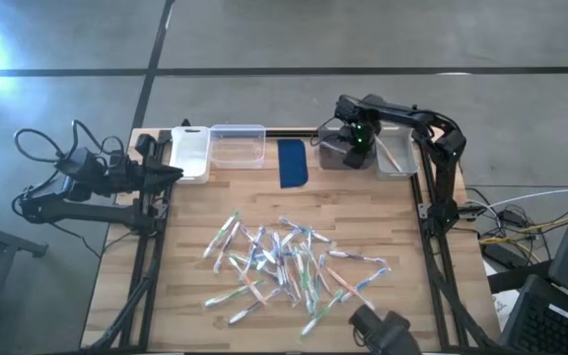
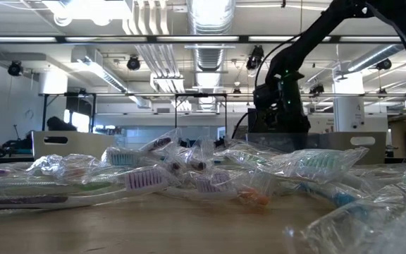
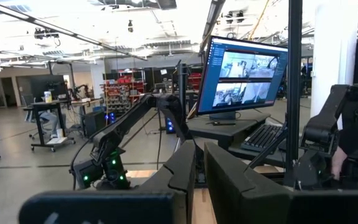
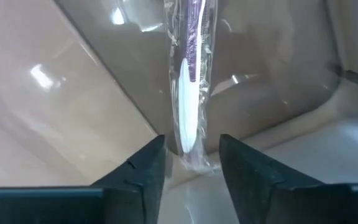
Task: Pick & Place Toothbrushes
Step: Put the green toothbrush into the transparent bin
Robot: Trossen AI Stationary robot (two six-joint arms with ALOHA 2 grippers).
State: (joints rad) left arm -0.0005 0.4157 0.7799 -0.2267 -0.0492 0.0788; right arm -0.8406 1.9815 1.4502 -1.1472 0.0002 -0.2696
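- Right end effector (image 4: 191,163): over a grey bin (image 1: 348,156) at the far edge of the desk (image 1: 195,325), right of centre. Its fingers (image 4: 145,168) stand parted, with a wrapped brush (image 4: 190,81) lying between them; a gap shows on each side of the wrapper, so no grip is visible.
- Wrapped brush: white handle with purple accents in clear film, resting against the bin's inner wall.
- Left end effector (image 1: 171,173): at the far left edge of the desk, beside a white bin (image 1: 191,153). Its fingers (image 3: 185,177) are nearly together, with only a thin gap and nothing between them.
- Toothbrushes (image 1: 289,266): a loose scatter of wrapped pieces across the middle and near part of the desk, well apart from both end effectors.
- Far edge, left to right: white bin, clear bin (image 1: 238,145), blue pad (image 1: 293,163), grey bin, second grey bin (image 1: 395,155).
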